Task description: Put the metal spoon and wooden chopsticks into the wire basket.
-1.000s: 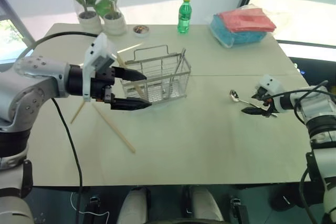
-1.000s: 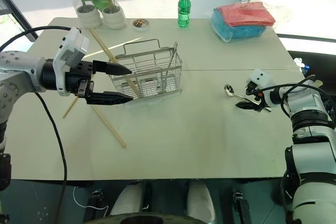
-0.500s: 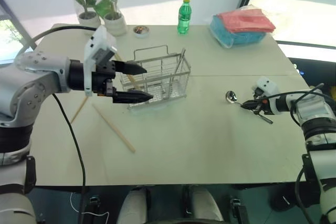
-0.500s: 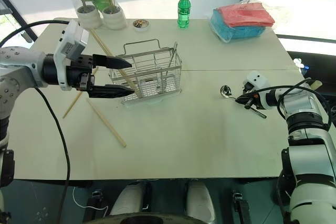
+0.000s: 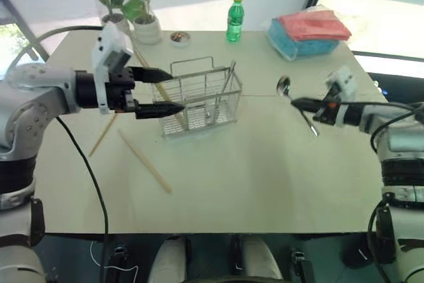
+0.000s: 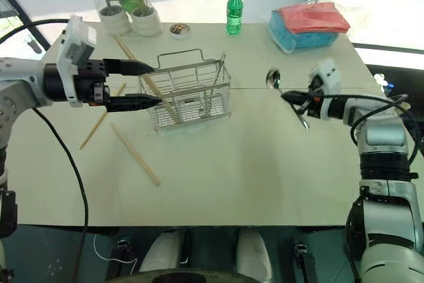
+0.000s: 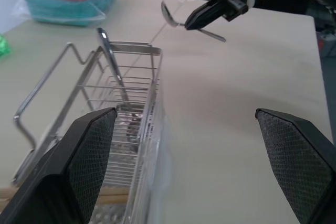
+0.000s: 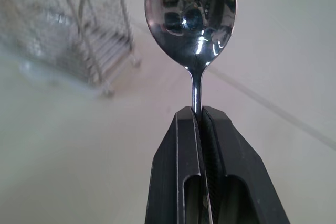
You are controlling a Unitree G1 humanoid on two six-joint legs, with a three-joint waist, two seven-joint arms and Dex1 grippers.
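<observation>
Silver spoon (image 5: pixel 285 86) is up off the table (image 5: pixel 252 170) in the left eye view, pinched by the handle in the right gripper (image 5: pixel 296 103), bowl end pointing toward the basket (image 5: pixel 199 97) but well apart from it. The left gripper (image 5: pixel 162 90) has its jaws spread wide, right at the basket's left end. Two chopsticks lean inside the basket, and two more lie on the table to its left, one (image 5: pixel 144 161) nearer the front edge.

Left wrist view: both black fingers (image 7: pixel 86 156) stand far apart, basket (image 7: pixel 121 103) just beside one of them, and across the table the other gripper (image 7: pixel 191 22) is holding the spoon (image 7: pixel 169 15).

Right wrist view: fingers (image 8: pixel 181 166) pressed together on the spoon's (image 8: pixel 191 14) neck, basket (image 8: pixel 79 30) off to the side behind it.
</observation>
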